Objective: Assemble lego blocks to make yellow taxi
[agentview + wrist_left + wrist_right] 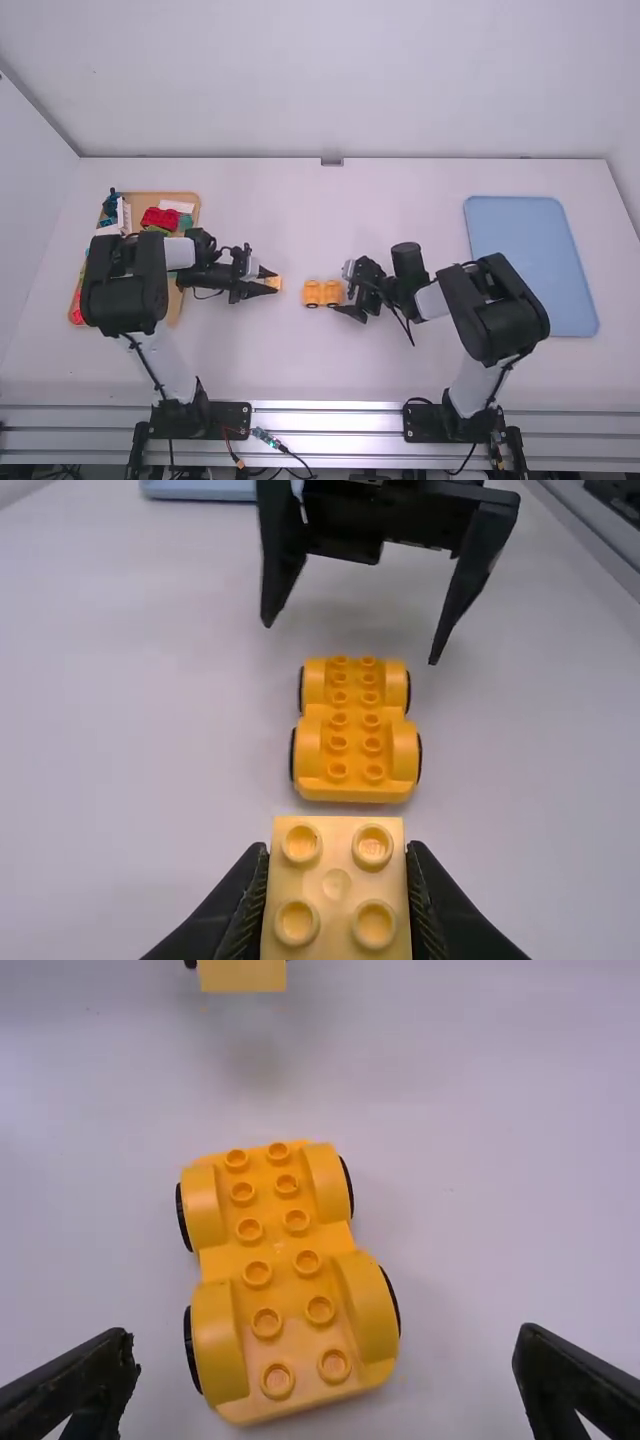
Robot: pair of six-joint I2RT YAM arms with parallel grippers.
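The car base (pixel 275 1270) is of smooth orange-yellow plastic, long in shape, with two rows of round studs between four rounded fenders, and dark wheels show at its sides. It lies flat, studs up, around the middle of the white, even worktop (pixel 250 360), somewhat nearer to the edge where the arms are mounted. The left gripper (pixel 268 283) has its jaws clamped on a yellow block (pixel 337 885), which is paler than the base, squarish, with four round studs at its corners; this block is near the base and apart from it. The right gripper (pixel 342 291) is at the other end of the base, its jaws wide apart, and holds nothing. Near the left edge of the worktop stands a tan tray (pixel 175 298), partly hidden by the left arm. In it are a red block (pixel 160 218), a white block (pixel 177 206), a green piece (pixel 185 221) and other coloured pieces. Near the right edge lies a light blue panel (pixel 530 265) with rounded corners.
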